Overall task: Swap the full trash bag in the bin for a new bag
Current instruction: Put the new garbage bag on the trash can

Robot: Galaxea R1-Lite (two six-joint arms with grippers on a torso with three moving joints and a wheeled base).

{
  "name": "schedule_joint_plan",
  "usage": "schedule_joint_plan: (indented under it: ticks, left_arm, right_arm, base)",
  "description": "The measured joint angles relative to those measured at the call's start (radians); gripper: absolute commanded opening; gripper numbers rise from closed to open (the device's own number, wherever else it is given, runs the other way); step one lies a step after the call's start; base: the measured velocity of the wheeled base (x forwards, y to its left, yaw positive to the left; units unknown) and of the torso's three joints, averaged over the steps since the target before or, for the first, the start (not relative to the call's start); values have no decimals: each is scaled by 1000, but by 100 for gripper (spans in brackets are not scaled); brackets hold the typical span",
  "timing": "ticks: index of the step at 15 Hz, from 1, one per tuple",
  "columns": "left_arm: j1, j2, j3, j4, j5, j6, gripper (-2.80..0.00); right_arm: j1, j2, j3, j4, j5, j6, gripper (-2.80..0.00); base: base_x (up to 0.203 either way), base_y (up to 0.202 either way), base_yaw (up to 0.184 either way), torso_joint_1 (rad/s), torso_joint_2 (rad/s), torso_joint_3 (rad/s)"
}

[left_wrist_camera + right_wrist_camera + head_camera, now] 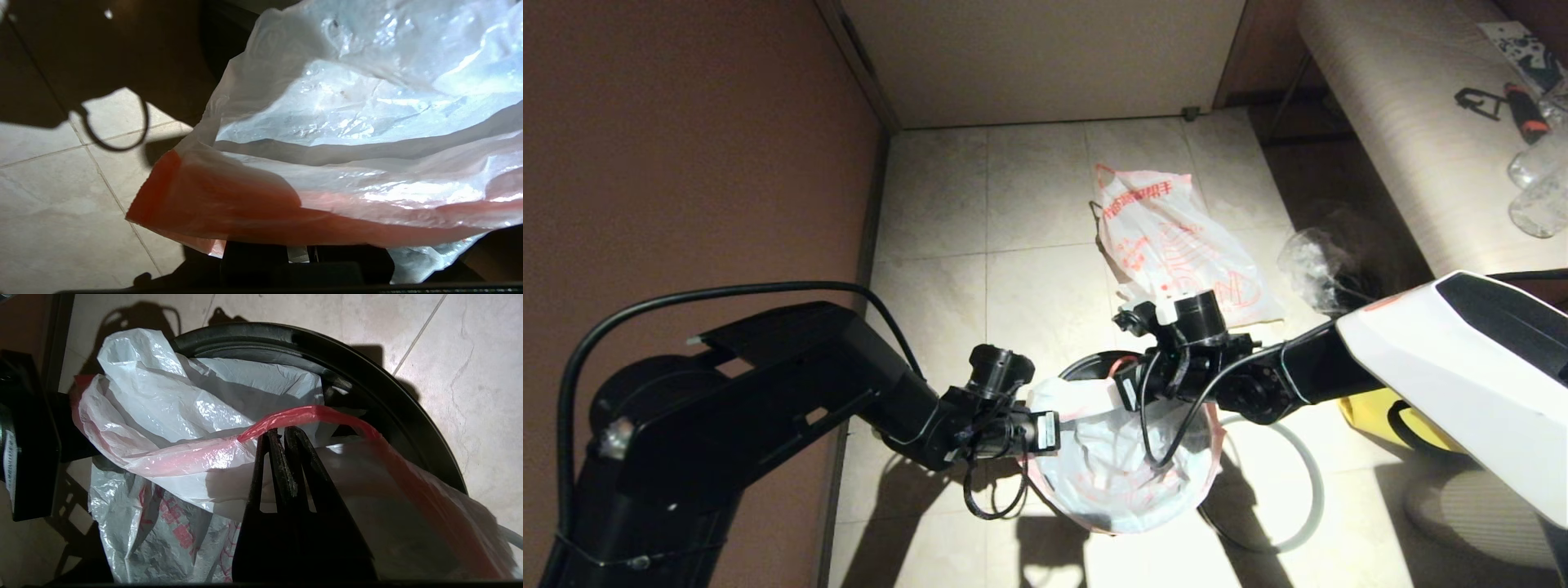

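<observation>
The black bin (pixel 1088 365) stands on the floor between my two arms, its glossy rim (pixel 367 384) close in the right wrist view. The cloudy new bag (pixel 1119 469) hangs open across the bin's mouth. My right gripper (pixel 282 435) is shut on its red-orange handle edge, over the bin's far side. My left gripper (pixel 1058 429) holds the bag's left edge, and the red-orange handle (pixel 212 200) drapes over its fingers and hides them. Another bag (pixel 1176 245), white with bold red print, lies flat on the tiles beyond the bin.
A thin grey hoop (pixel 1311 482) lies on the floor right of the bin. A yellow tote (pixel 1380 416) sits under my right arm. A small clear wrinkled bag (pixel 1319 257) lies by the table (pixel 1388 122). A brown wall (pixel 686 147) bounds the left.
</observation>
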Motion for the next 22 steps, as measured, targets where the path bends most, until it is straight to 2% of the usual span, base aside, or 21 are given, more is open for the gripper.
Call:
schedule_joint_plan:
  ticks: [4,7,9,11,14,16,22]
  left_arm:
    - [0,0,-1,-1,2,2,-280]
    - [-1,1,-1,-1,2,2,-280]
    - [-1,2,-2,0,3,2,-280]
    - [-1,3,-3,-1,3,2,-280]
    - [-1,3,-3,-1,3,2,-280]
    - [0,3,-3,-1,4,2,-280]
    - [-1,1,2,-1,1,2,-280]
  right_arm:
    - [-44,-28,4,-99,0,5,-280]
    - [-84,-57,-1,-92,9,53,-280]
    - [-93,-82,-1,-13,57,69,-280]
    - [-84,-107,24,66,87,68,-280]
    - [-53,-125,76,81,152,57,-280]
    - [-44,-101,76,75,159,42,-280]
    - [-32,66,-76,70,156,24,-280]
  base:
    - [0,0,0,0,0,0]
    - [0,0,0,0,0,0]
    - [0,0,0,0,0,0]
    - [0,0,0,0,0,0]
    - [0,0,0,0,0,0]
    - [0,0,0,0,0,0]
    - [0,0,0,0,0,0]
